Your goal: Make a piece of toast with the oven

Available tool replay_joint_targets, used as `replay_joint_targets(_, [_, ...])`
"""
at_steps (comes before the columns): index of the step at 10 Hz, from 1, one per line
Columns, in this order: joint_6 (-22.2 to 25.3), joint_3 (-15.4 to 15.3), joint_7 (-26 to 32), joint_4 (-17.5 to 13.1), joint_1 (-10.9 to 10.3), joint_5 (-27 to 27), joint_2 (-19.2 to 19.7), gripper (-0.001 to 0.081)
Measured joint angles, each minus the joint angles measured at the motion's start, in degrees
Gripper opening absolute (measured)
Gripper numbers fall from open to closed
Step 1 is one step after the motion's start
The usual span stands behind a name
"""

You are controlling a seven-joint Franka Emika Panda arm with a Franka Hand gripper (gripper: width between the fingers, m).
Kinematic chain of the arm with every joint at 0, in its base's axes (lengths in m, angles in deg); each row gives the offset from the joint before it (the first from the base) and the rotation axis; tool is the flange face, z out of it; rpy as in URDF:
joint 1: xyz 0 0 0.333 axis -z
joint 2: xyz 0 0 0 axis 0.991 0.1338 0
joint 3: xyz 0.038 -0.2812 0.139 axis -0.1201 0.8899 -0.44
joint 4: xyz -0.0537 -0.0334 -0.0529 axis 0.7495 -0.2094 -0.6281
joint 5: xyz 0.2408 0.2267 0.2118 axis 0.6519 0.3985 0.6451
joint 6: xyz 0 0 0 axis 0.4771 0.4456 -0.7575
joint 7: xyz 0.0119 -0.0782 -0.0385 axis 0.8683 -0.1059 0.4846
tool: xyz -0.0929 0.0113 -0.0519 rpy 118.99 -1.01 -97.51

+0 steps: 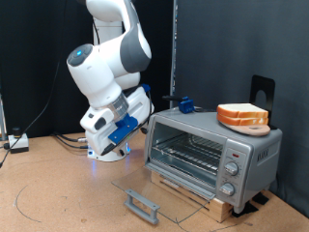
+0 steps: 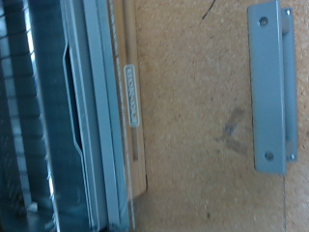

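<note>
The silver toaster oven point(image 1: 253, 148) stands on a wooden board at the exterior view's right. Its glass door lies open and flat, with the grey handle point(image 1: 142, 205) towards the exterior view's bottom. The wire rack point(image 1: 189, 150) inside is bare. Two alike slices of toast point(image 1: 241, 116) lie stacked on the oven's roof. My gripper point(image 1: 121, 130) hangs low beside the oven, on its exterior-view left side, and nothing shows between its fingers. The wrist view shows the oven's front edge point(image 2: 92, 116), the brown table through the glass door, and the door handle point(image 2: 270, 87). My fingers do not show there.
A blue object point(image 1: 183, 101) sits on the oven's roof, near a back corner. A black stand point(image 1: 263, 92) rises behind the toast. Two round knobs point(image 1: 232, 172) are on the oven's side panel. Cables point(image 1: 19, 143) lie at the exterior view's left on the brown table point(image 1: 58, 193).
</note>
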Motion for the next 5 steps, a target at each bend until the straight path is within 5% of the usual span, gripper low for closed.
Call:
replay_joint_targets(3, [1.81, 0.34, -0.99, 0.45, 0.65, -2.22, -3.15, 0.0807])
replay_joint_targets(5, [5.11, 0.27, 5.8, 0.07, -0.19, 2.64, -3.76, 0.0807])
